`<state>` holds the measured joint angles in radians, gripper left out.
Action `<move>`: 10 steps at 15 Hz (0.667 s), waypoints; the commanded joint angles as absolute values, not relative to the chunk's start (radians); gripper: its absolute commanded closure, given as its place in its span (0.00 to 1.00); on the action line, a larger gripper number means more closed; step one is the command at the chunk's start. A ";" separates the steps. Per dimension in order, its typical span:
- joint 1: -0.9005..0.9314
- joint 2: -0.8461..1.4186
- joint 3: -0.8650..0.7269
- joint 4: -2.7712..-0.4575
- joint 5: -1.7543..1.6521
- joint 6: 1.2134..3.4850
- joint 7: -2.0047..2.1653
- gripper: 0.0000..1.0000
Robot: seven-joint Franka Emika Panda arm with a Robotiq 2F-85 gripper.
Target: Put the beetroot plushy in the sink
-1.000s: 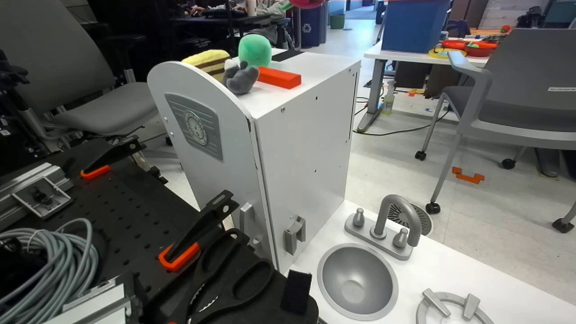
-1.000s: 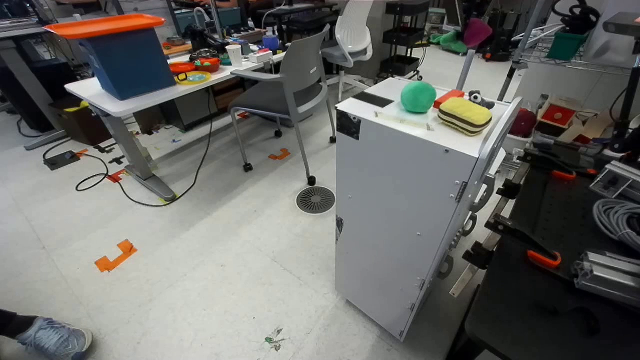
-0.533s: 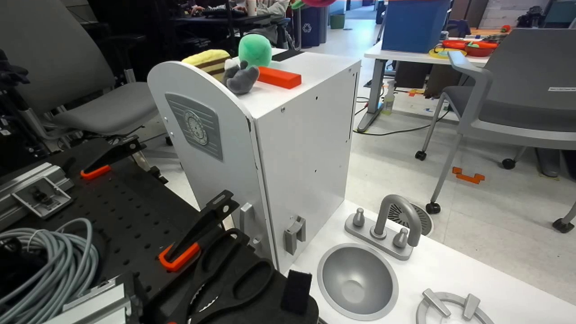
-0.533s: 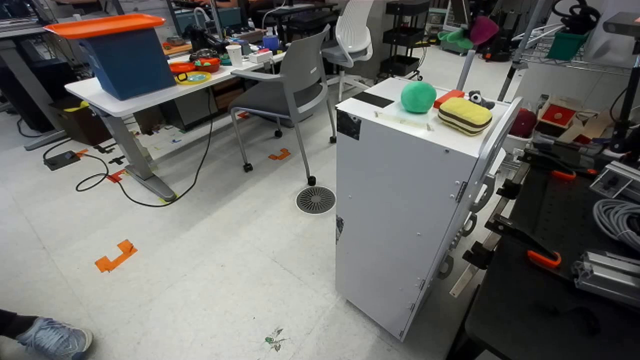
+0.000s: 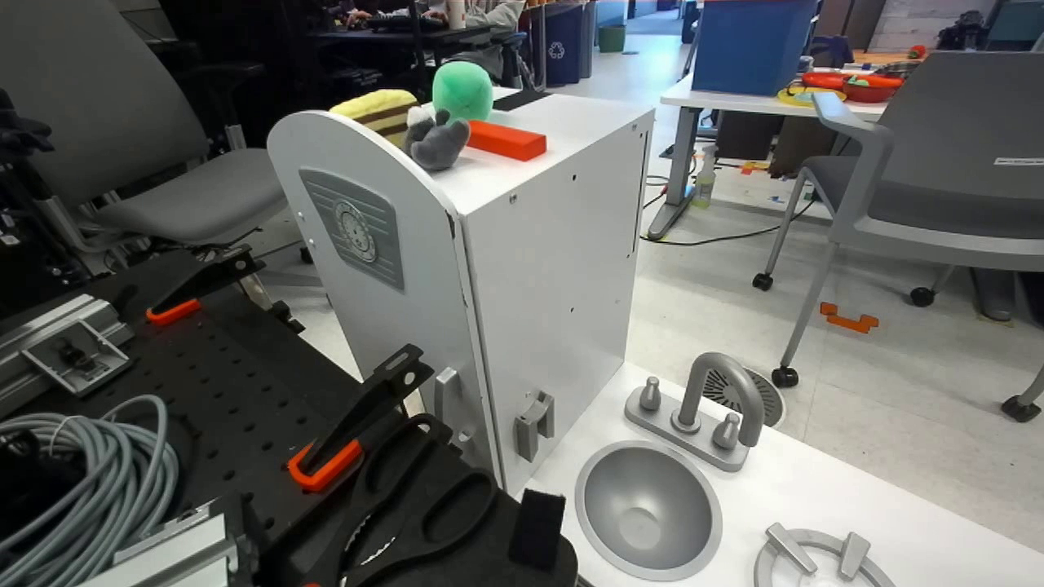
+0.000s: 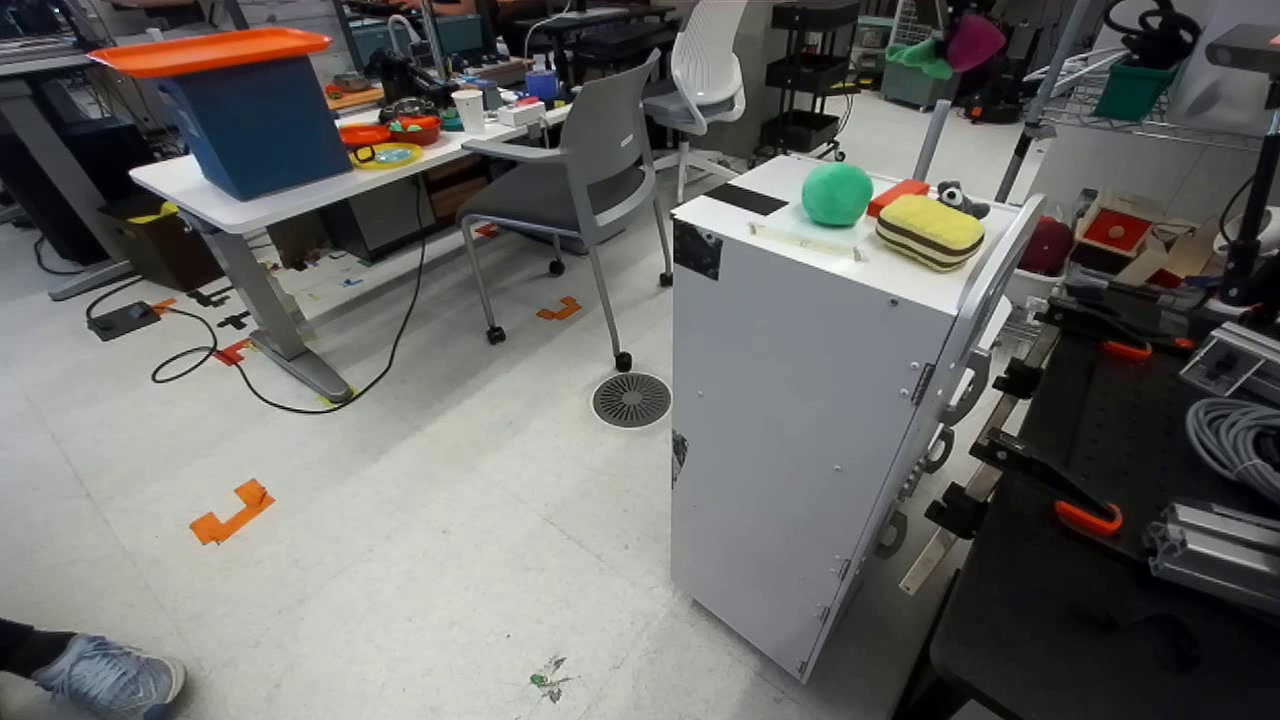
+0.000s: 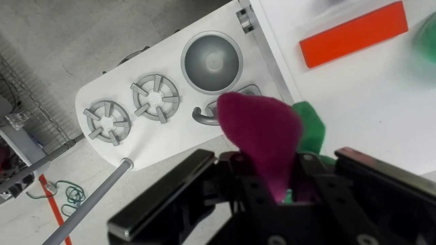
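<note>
The gripper (image 7: 269, 163) pinches the beetroot toy (image 7: 260, 126) between its fingers; the pink body bulges ahead of the tips, and green leaves (image 7: 310, 127) poke out to the right of the grip in the wrist view. Tool and toy hang in the air, higher than the white counter (image 7: 173, 137). The sink (image 7: 213, 63) lies lower than the tool, ahead of it and a little left in that view, with the tap (image 7: 206, 119) in between — partly hidden by the toy. The step in hand looks like the carry. To do it well, travel forward high enough for the toy to pass over the tap, with room from the cupboard (image 7: 368, 102) at the tool's right. Line up by the toy's bulk, not the tips, since it juts past them. Once centred over the sink, come down straight and let go low — soft as it is, it should settle rather than bounce out.
</note>
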<state>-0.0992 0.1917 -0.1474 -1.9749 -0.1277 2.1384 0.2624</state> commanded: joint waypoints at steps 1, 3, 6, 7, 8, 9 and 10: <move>-0.115 0.209 -0.166 -1.922 -0.127 2.090 0.285 0.95; -0.123 0.214 -0.176 -1.912 -0.129 2.085 0.293 0.95; -0.132 0.223 -0.185 -1.900 -0.128 2.068 0.306 0.95; -0.133 0.229 -0.189 -1.894 -0.133 2.063 0.313 0.95; -0.134 0.237 -0.194 -1.887 -0.139 2.056 0.325 0.95; -0.136 0.242 -0.197 -1.883 -0.137 2.053 0.330 0.95; -0.137 0.247 -0.202 -1.879 -0.136 2.051 0.334 0.95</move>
<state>-0.1308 0.2196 -0.1923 -1.9249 -0.1283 2.0958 0.3076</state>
